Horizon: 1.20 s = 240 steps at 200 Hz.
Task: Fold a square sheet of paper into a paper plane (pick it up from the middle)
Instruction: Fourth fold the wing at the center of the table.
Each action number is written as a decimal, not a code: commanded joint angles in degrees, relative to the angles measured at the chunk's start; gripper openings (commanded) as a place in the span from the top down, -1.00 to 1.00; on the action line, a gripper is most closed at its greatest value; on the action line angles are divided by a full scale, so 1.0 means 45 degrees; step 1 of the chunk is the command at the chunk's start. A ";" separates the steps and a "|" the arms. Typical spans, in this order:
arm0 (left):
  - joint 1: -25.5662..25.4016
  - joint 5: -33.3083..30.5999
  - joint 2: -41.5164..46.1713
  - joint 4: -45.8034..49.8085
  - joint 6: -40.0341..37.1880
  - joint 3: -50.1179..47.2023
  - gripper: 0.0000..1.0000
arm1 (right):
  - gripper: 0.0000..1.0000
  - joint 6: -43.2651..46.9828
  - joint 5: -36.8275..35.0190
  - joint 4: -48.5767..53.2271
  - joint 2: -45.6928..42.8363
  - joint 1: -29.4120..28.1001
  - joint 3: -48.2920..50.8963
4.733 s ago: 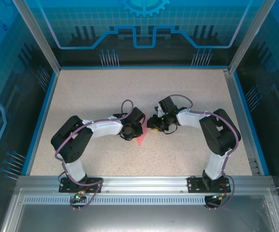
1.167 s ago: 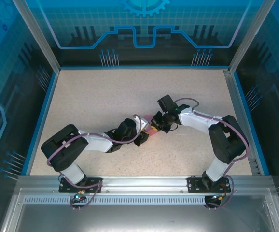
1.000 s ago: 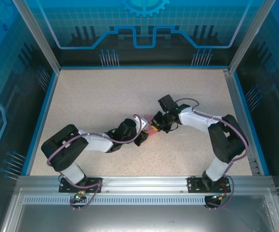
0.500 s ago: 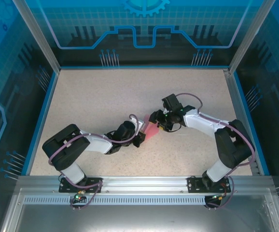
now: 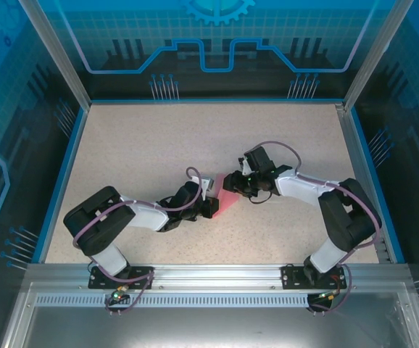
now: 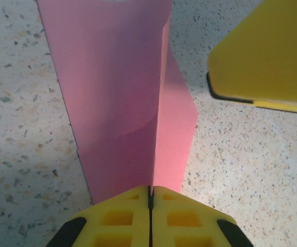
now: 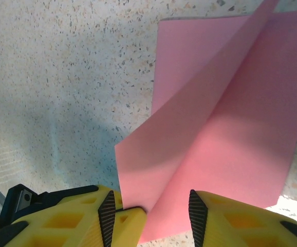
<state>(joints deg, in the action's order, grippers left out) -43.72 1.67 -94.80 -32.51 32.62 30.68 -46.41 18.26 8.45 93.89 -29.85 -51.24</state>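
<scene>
Now, on the left, the left gripper [image 5: 211, 208] is clenched tight on one end of the folded pink paper [image 5: 227, 201], its yellow fingers [image 6: 123, 218] pinched together right on the centre crease, with one flap rising beside the fold. The paper sits near the middle of the speckled table [image 5: 144, 145], right between the two grippers. Over on the right, the right gripper [image 5: 233, 183] has its jaws parted, hovering beside the paper without squeezing it.
</scene>
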 commanded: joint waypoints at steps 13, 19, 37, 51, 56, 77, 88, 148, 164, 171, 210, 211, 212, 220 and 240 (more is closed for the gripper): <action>0.0063 0.0493 0.0116 -0.0336 0.1685 -0.0166 0.88 | 0.14 0.0588 0.0804 -0.0654 0.0831 0.0109 -0.0026; 0.0053 0.0487 0.0101 -0.0296 0.1804 -0.0157 0.88 | 0.14 0.0587 0.0786 -0.0700 0.0886 0.0107 -0.0024; 0.0085 0.0412 0.0052 -0.0256 0.2107 -0.0151 0.88 | 0.14 0.0622 0.0783 -0.0755 0.1042 0.0104 -0.0033; 0.0090 0.0382 0.0013 -0.0208 0.2256 -0.0176 0.88 | 0.13 0.0629 0.0730 -0.0674 0.1203 0.0109 -0.0092; 0.0093 0.0381 0.0013 -0.0196 0.2297 -0.0191 0.88 | 0.12 0.0637 0.0698 -0.0610 0.1286 0.0108 -0.0114; 0.0123 0.0373 -0.0007 -0.0125 0.2426 -0.0215 0.88 | 0.12 0.0627 0.0639 -0.0483 0.1549 0.0128 -0.0193; 0.0137 0.0397 -0.0031 -0.0102 0.2440 -0.0196 0.88 | 0.11 0.0641 0.0592 -0.0365 0.1679 0.0128 -0.0287; 0.0149 0.0351 -0.0107 0.0346 0.2446 -0.0106 0.83 | 0.05 0.0593 0.0668 -0.0279 0.1927 0.0128 -0.0427; 0.0189 0.0372 -0.0143 0.0465 0.2478 -0.0079 0.85 | 0.05 0.0581 0.0624 -0.0562 0.1523 0.0130 -0.0214; 0.0193 0.0371 -0.0159 0.0520 0.2510 -0.0062 0.85 | 0.05 0.0569 0.0635 -0.0765 0.1290 0.0148 -0.0099; 0.0350 0.0468 -0.0296 0.0739 0.2782 0.0019 0.85 | 0.01 0.0743 0.1068 -0.1291 0.0950 0.0168 0.0098; 0.0346 0.0478 -0.0298 0.0740 0.2786 0.0019 0.85 | 0.01 0.0744 0.1073 -0.1291 0.0951 0.0168 0.0098; 0.0344 0.0483 -0.0309 0.0750 0.2798 0.0029 0.85 | 0.01 0.0744 0.1066 -0.1291 0.0962 0.0168 0.0098; 0.0381 0.0506 -0.0352 0.0782 0.2922 0.0043 0.85 | 0.00 0.0725 0.1092 -0.1329 0.1091 0.0171 0.0091; 0.0514 0.0639 -0.0453 0.0752 0.3270 0.0040 0.86 | 0.00 0.0656 0.1137 -0.1352 0.1373 0.0171 0.0091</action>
<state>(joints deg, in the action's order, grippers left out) -42.39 2.92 -95.79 -30.50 44.77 30.68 -44.23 21.65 3.53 99.11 -29.82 -51.31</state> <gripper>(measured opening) 0.077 0.497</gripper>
